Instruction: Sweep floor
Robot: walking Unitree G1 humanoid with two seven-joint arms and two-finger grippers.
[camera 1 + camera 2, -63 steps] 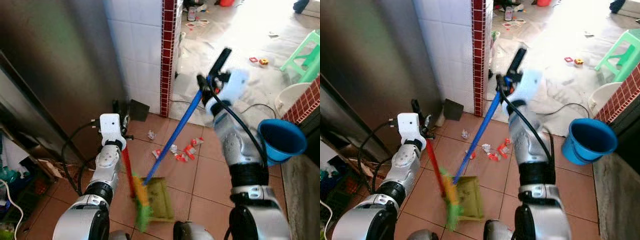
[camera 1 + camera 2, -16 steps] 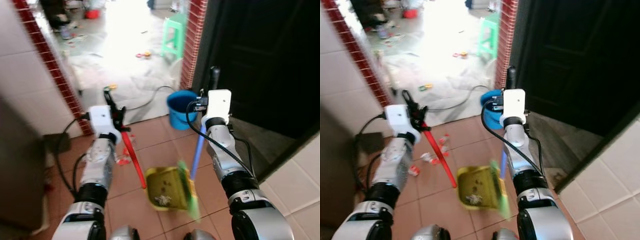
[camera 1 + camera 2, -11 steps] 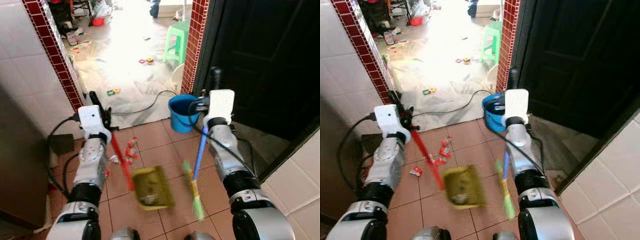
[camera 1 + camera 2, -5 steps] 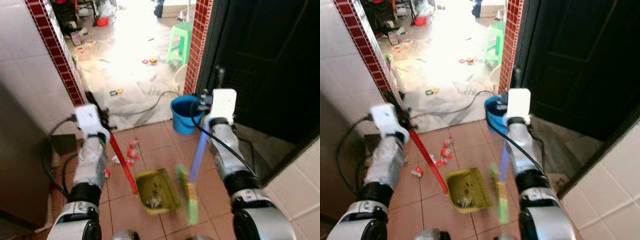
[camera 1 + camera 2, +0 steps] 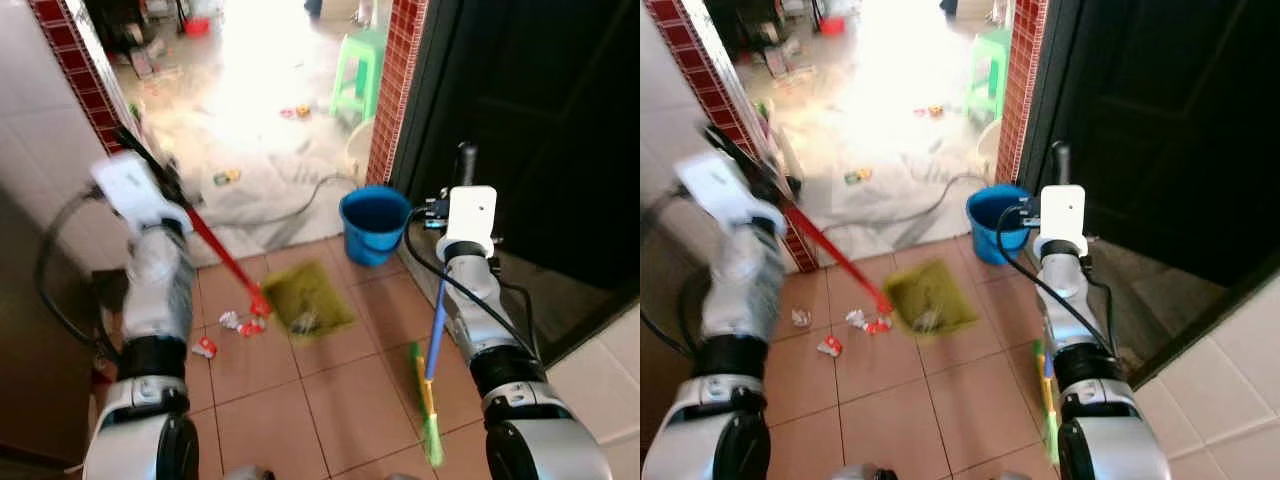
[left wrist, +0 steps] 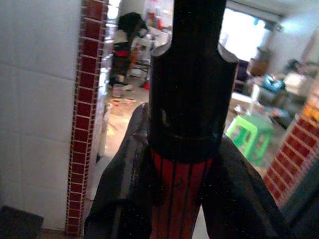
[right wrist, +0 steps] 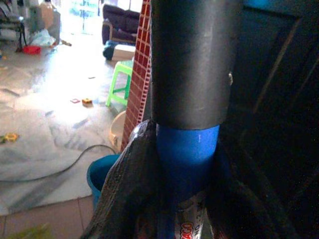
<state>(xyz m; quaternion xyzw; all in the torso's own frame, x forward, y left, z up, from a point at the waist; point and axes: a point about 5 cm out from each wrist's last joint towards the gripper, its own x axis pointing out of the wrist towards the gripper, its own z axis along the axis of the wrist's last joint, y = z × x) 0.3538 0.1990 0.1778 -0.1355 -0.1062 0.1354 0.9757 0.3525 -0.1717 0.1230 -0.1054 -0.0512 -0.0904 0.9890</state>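
Left eye, floor: terracotta tiles (image 5: 350, 400) underfoot; past the doorway a pale, sunlit floor (image 5: 260, 110) strewn with small toys.
Left eye, walls: white tiled wall (image 5: 40, 170) edged in red brick trim (image 5: 70, 50) on the left; a red brick pillar (image 5: 398, 90) and a dark door (image 5: 540, 120) on the right.
Left eye, dustpan: yellow-green dustpan (image 5: 305, 297) on its red handle (image 5: 225, 258), blurred, near the blue bucket (image 5: 373, 222).
Left eye, litter: red and white scraps (image 5: 235, 322) on the tiles just beside the pan.
Left eye, broom: blue pole (image 5: 437, 325) slanting down to green bristles (image 5: 430, 435) on the tiles by the door.
Left eye, beyond: green stool (image 5: 360, 65) and a cable (image 5: 290, 212) on the pale floor.
Left wrist, left end effector: (image 6: 182, 199) clamped on the red handle, below its black cap.
Right wrist, right end effector: (image 7: 185, 194) clamped on the blue pole, under its grey cap; bucket and stool lie beyond.
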